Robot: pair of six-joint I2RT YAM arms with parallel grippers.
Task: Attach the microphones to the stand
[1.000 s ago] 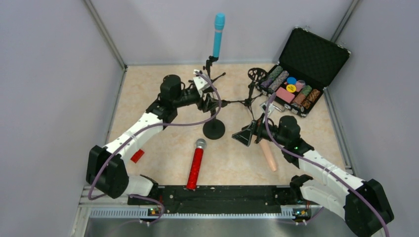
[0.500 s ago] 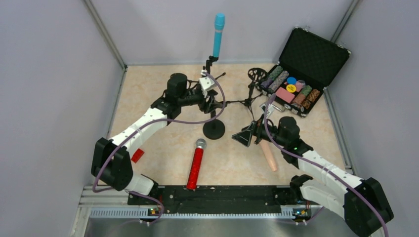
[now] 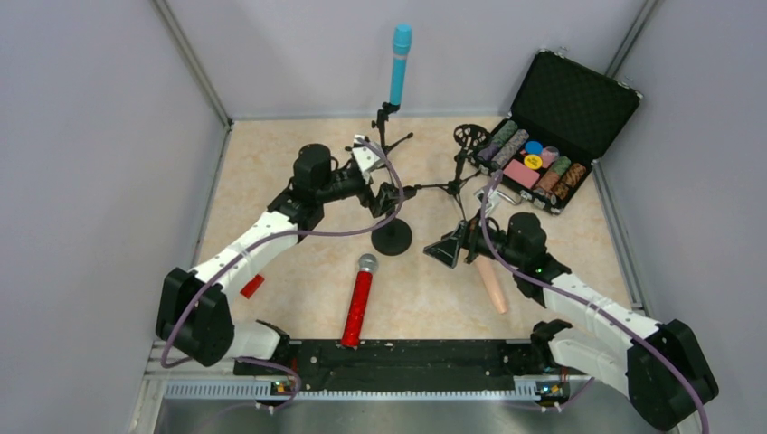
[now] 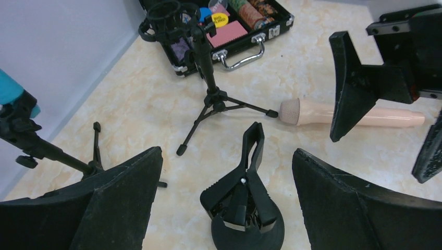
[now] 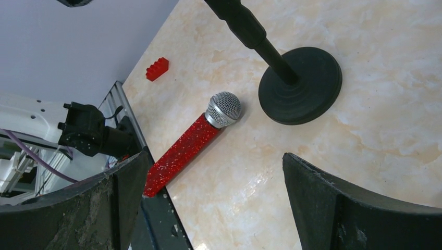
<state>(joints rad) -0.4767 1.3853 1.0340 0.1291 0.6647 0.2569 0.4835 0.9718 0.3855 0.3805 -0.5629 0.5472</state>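
Observation:
The teal-blue microphone [image 3: 399, 63] stands upright in a black tripod stand [image 3: 387, 127] at the back. On the table near the front lies the glittery red microphone [image 3: 359, 303] [image 5: 193, 140], and the peach microphone [image 3: 491, 282] [image 4: 333, 112] lies to its right. A round-base stand [image 3: 392, 237] carries a black spring clip [image 4: 249, 182] that holds nothing. My left gripper [image 3: 391, 194] [image 4: 226, 153] hovers open just above that clip, touching nothing. My right gripper [image 3: 449, 249] [image 5: 215, 156] is open over the table beside the peach microphone.
A second tripod stand with a ring holder [image 3: 468, 137] [image 4: 208, 83] stands right of centre. An open black case [image 3: 579, 99] of poker chips sits at the back right. A small red brick [image 3: 251, 286] [image 5: 157, 69] lies at the left. Grey walls enclose the table.
My left gripper's jaws have spread wide over the round-base stand's clip, after the arm swung forward and drew back a little. The right arm and the microphones have not moved.

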